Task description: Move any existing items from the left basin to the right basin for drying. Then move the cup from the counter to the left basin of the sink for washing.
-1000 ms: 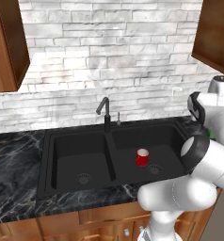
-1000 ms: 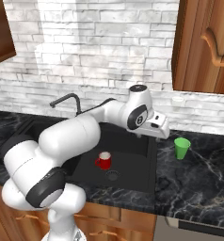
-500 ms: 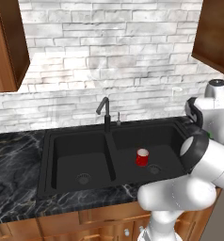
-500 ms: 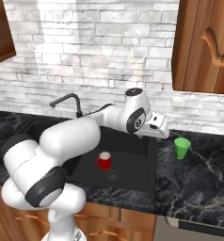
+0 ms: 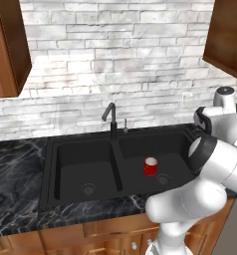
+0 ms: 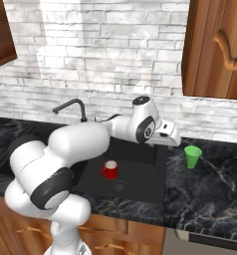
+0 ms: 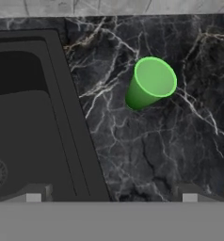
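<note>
- The left basin (image 5: pixel 85 174) of the black sink (image 5: pixel 56 149) holds nothing but its round grey drain (image 5: pixel 88 189); the curved faucet (image 5: pixel 109 117) rises behind the ridge that parts the two halves.
- The red cup (image 5: pixel 150 166) with its white inside stands upright in the right basin (image 5: pixel 177 149), just beside that basin's drain. Judged from this, the first half of the task looks done.
- The gripper (image 6: pixel 171 139) hangs above the right rim of the sink, at the seam where the basin meets the counter (image 6: pixel 215 189). Its jaws stand wide apart and hold nothing.
- The green cup (image 6: pixel 192 156) stands upright on the counter, mouth up, well clear of the sink edge and with no other thing near it. From the right base view it lies just to the right of the gripper and lower.
- In the hand view the green cup (image 7: pixel 150 84) sits ahead of the two finger tips (image 7: pixel 189 190) and between their lines, shifted somewhat toward the right one. The counter (image 7: pixel 147 155) shows bare between the tips and the cup.
- The cup's long axis is vertical, and it tapers toward its base, so it is widest at the rim.
- My reading is that the coming move turns on a short reach to the right and then a descent, so that the spread jaws straddle the cup's wall before closing. The cup is light, so a finger that lands on the rim could tip it over.
</note>
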{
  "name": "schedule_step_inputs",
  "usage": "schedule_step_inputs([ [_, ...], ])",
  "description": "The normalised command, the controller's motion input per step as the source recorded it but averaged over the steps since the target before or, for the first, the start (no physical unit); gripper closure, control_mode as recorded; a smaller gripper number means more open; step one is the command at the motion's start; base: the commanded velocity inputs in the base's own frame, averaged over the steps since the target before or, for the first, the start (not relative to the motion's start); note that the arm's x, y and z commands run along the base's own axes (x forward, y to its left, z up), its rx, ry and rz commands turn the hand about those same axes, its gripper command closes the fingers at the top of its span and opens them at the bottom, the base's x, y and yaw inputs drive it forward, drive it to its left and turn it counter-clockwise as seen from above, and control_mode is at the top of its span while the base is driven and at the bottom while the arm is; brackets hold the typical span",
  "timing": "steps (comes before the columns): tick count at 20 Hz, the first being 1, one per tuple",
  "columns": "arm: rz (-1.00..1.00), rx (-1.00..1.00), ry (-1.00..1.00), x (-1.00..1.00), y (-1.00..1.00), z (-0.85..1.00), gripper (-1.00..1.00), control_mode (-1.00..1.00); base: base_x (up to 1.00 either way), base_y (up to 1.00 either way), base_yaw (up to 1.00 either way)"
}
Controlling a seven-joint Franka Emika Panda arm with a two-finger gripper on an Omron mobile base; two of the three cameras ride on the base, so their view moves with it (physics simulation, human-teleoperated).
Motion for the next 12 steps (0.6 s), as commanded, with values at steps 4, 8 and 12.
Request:
schedule_step_inputs([
  [4, -0.02, -0.01, 0.0, 0.15, -0.12, -0.03, -1.0, -1.0, 0.0, 0.0, 0.0],
  [8, -0.02, 0.0, 0.0, 0.18, -0.15, -0.04, -1.0, -1.0, 0.0, 0.0, 0.0],
  [12, -0.02, 0.0, 0.0, 0.16, -0.16, -0.03, -1.0, -1.0, 0.0, 0.0, 0.0],
])
